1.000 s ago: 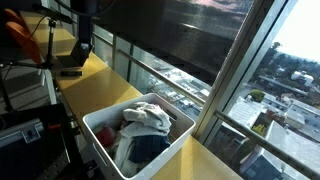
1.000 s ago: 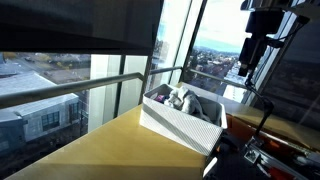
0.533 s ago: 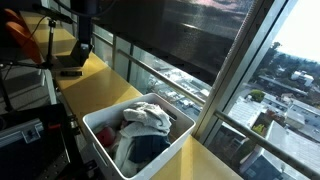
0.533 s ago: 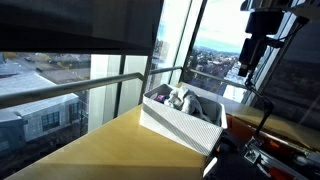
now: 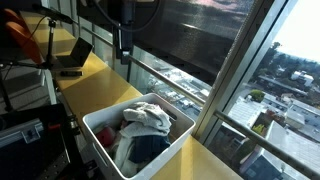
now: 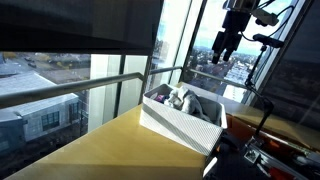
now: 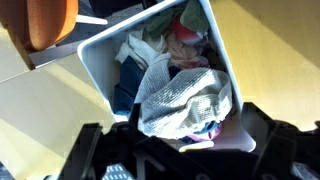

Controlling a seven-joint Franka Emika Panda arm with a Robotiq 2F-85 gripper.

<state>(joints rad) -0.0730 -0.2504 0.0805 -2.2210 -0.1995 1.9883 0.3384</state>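
Yellow counter point(image 5: 95, 75) along window wall point(image 5: 200, 40). In an exterior view, gripper point(image 5: 122, 58) hung high, white bin point(image 5: 100, 128) set below it. In an exterior view, gripper point(image 6: 222, 52) well apart from white bin point(image 6: 182, 126). Wrist view: jaws spread, empty; white towel point(image 7: 185, 100) heaped directly beneath.

Strong daylight thru the windows point(image 5: 285, 50), sky blown out w/ glare, so the room side is dim & the arm point(image 6: 235, 20) is just a dark silhouette vs. the glass. Sun lands warm on the yellow table point(image 5: 95, 75), bin point(image 5: 98, 130) interior partly in shadow. Wrist view soft & smeary, esp. the white cloth point(image 7: 185, 100).
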